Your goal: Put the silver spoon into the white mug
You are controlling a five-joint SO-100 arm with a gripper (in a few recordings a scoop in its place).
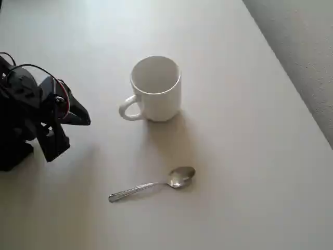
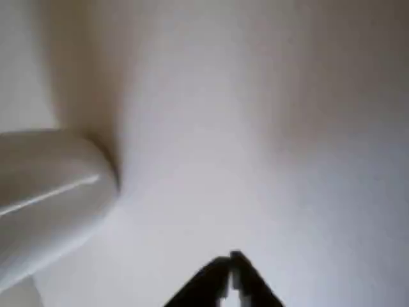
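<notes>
The white mug [image 1: 155, 88] stands upright near the table's middle in the overhead view, its loop handle pointing left and its white inside empty. The silver spoon [image 1: 153, 185] lies flat on the table below the mug, bowl to the right, handle running left. My black gripper [image 1: 83, 116] sits at the far left, well apart from both, its fingers together with nothing between them. In the wrist view the fingertips [image 2: 231, 267] meet at the bottom edge, and a blurred white mug [image 2: 48, 192] side fills the left.
The pale table [image 1: 250, 156] ends along a slanting right edge, with a grey wall [image 1: 307, 47] beyond it. The arm's black body and cables [image 1: 21, 114] occupy the left edge.
</notes>
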